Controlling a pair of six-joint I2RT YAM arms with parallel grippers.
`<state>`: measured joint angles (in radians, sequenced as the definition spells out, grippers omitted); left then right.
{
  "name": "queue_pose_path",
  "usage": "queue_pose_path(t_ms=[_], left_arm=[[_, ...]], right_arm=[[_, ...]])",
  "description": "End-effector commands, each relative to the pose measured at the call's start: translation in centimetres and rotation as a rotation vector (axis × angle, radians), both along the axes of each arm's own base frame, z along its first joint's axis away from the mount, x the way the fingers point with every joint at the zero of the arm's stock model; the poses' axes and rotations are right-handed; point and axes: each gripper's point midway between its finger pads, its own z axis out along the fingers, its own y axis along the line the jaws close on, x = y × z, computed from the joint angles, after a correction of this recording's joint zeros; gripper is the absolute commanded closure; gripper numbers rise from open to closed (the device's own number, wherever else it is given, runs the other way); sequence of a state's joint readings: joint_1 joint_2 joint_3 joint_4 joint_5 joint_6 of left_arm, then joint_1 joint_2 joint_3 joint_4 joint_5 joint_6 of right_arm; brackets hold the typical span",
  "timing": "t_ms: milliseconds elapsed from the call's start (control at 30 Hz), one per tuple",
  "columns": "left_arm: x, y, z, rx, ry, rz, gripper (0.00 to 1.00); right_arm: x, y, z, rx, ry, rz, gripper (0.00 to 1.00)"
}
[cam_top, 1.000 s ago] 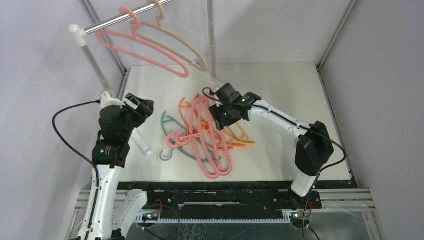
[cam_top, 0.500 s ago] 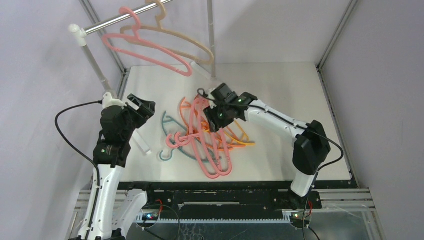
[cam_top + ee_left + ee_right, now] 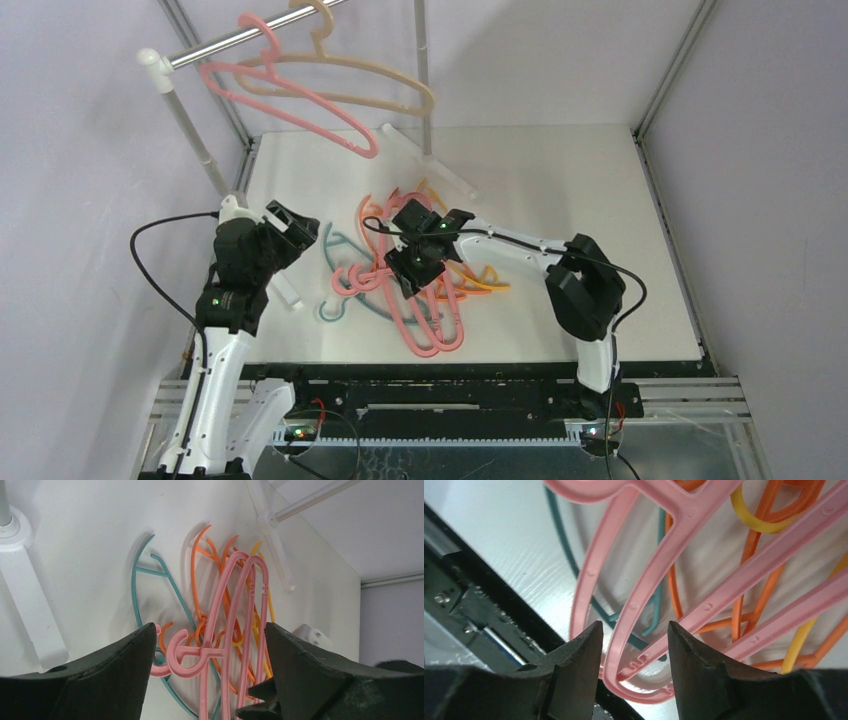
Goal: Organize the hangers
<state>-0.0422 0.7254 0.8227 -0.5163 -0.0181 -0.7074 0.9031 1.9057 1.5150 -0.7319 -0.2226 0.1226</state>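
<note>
A tangled pile of hangers lies mid-table: pink hangers [image 3: 432, 312], orange ones [image 3: 372, 212] and a teal one [image 3: 334, 248]. A pink hanger [image 3: 300, 97] and a beige hanger [image 3: 385, 98] hang on the silver rail [image 3: 215, 45]. My right gripper [image 3: 406, 280] is open, low over the pile; in the right wrist view [image 3: 634, 627] a pink hanger [image 3: 684, 515] runs between the jaws, not gripped. My left gripper [image 3: 298, 226] is open and empty left of the pile; its wrist view [image 3: 210, 630] shows pink hooks [image 3: 185, 655] and the teal hanger [image 3: 134, 580] ahead.
The rack's white foot bars lie on the table at the left [image 3: 283, 287] and behind the pile [image 3: 432, 165]; its posts [image 3: 424, 70] rise at the back. The black front edge of the table [image 3: 474, 605] is in front of the right gripper. Grey walls enclose both sides.
My right gripper has moved left and nearer, down over the middle of the pile. My left arm has shifted slightly right. The two hung hangers have swung on the rail.
</note>
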Motion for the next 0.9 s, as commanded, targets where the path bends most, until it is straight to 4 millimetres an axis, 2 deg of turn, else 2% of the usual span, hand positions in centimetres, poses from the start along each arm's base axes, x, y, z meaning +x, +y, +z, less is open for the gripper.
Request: queue_pose_path(t_ms=[0, 333, 400, 467, 533, 633, 767, 867], left_arm=[[-0.4, -0.2, 0.3, -0.019, -0.025, -0.008, 0.16], [-0.9, -0.4, -0.9, -0.029, -0.003, -0.015, 0.16], [-0.9, -0.4, -1.1, -0.031, 0.003, -0.015, 0.16], [-0.9, -0.5, -1.3, -0.034, 0.007, -0.02, 0.16], [-1.0, -0.7, -1.2, -0.033, 0.007, -0.033, 0.16], [-1.0, -1.1, -0.3, -0.032, -0.013, -0.062, 0.16], [-1.1, -2.4, 1.2, -0.057, -0.061, -0.133, 0.16], [-1.2, -3.1, 1.4, -0.08, -0.097, -0.169, 0.16]], right_arm=[[1.8, 1.0, -1.9, -0.006, -0.02, -0.04, 0.42], [3.8, 2.8, -3.9, 0.01, 0.014, -0.069, 0.44], [3.6, 2.8, -4.5, 0.007, 0.032, -0.066, 0.53], [3.4, 2.8, -4.2, 0.021, 0.048, -0.06, 0.68], [3.2, 2.8, -3.2, 0.049, 0.058, -0.062, 0.77], [3.5, 2.5, -0.4, 0.107, 0.045, -0.076, 0.9], [3.8, 2.3, 4.7, 0.24, 0.062, -0.104, 0.92], [4.5, 1.8, 8.9, 0.37, 0.093, -0.154, 0.92]])
